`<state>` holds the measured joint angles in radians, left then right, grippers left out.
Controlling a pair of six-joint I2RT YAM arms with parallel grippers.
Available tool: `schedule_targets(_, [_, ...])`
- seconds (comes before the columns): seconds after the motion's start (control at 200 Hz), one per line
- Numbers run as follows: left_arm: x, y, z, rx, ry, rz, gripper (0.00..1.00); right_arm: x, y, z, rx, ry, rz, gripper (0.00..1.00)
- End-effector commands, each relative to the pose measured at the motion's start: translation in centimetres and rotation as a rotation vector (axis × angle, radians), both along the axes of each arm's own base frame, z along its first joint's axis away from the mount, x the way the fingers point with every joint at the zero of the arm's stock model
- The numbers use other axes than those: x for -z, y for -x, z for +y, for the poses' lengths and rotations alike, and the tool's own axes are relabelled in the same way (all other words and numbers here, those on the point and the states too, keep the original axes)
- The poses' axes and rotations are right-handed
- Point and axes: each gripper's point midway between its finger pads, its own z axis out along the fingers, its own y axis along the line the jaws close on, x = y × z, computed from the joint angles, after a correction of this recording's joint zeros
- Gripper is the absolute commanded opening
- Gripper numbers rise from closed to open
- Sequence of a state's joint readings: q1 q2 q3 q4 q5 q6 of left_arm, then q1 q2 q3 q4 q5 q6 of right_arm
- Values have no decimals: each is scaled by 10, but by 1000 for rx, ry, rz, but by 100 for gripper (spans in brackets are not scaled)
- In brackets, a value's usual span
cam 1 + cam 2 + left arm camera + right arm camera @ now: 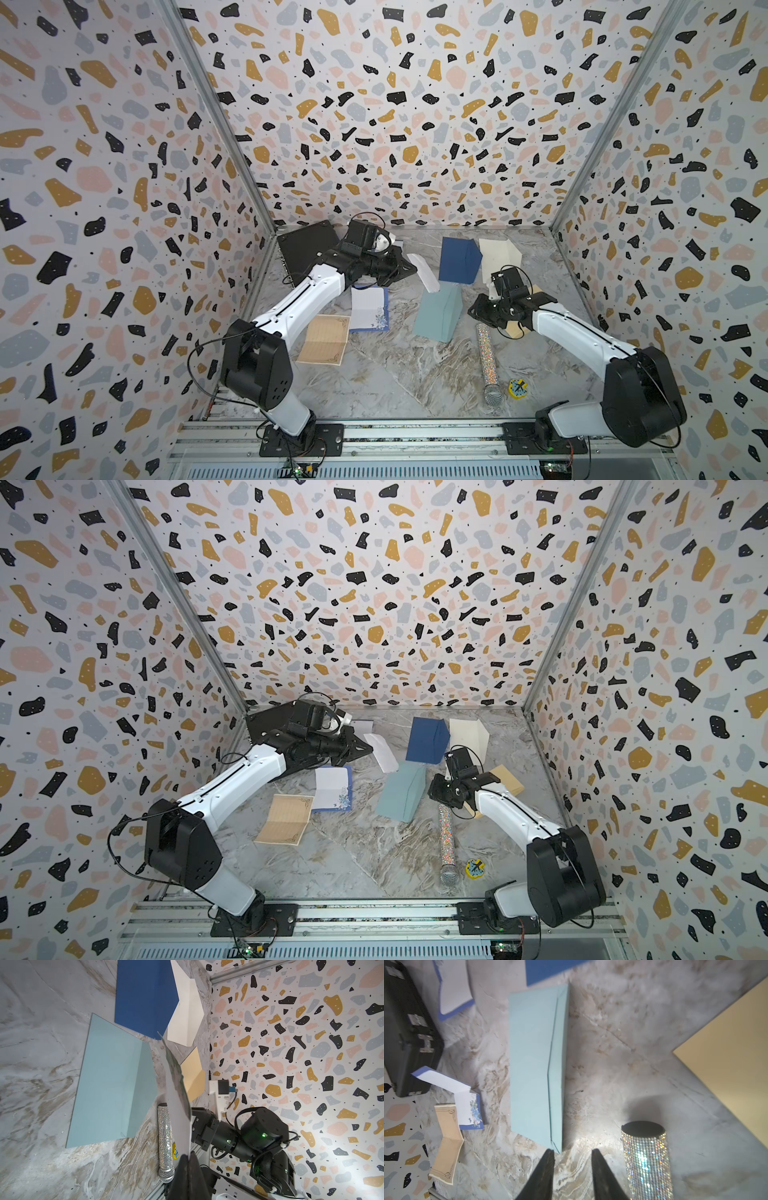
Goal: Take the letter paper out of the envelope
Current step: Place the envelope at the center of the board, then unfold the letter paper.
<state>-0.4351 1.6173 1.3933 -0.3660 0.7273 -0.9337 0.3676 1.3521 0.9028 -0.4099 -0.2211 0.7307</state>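
My left gripper (pixel 190 1154) is shut on one end of a white letter paper (pixel 176 1093) with a flower print, holding it in the air edge-on. In both top views this paper (pixel 423 273) slants from the left gripper (pixel 410 266) toward the far corner of the pale teal envelope (pixel 438 312), which lies on the table with its flap raised. The paper (pixel 381 752) is outside the envelope (pixel 401 791). My right gripper (pixel 572 1153) is open over bare table just off the teal envelope's (pixel 533 1064) corner, with nothing between its fingers.
A dark blue envelope (pixel 457 259), a cream envelope (pixel 498 253) and a tan envelope (pixel 724 1059) lie at the back right. A glitter microphone (pixel 487 361) lies beside the right gripper. Two unfolded letters (pixel 368 308) (pixel 324 345) and a black case (pixel 307 249) lie left.
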Motion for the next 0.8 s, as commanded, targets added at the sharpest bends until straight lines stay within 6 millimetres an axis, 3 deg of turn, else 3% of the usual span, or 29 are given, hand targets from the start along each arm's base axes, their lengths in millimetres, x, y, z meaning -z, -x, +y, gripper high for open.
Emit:
schedule_targets(0.0, [-6, 0, -9, 56, 44, -40, 0, -56, -8, 0, -8, -23, -130, 41])
schedule_targets(0.105, [-10, -2, -15, 80, 74, -42, 0, -102, -13, 24, -23, -217, -211, 52])
schedule_targets(0.255, [-19, -5, -23, 108, 123, -46, 0, -131, -17, 48, -24, -429, -197, 59])
schedule_targets(0.44, [-26, -7, -29, 125, 178, -39, 0, -134, -28, 56, 35, -600, -142, 58])
schedule_targets(0.796, [-25, -9, -34, 129, 222, -17, 0, -113, -28, 54, 73, -609, -60, 51])
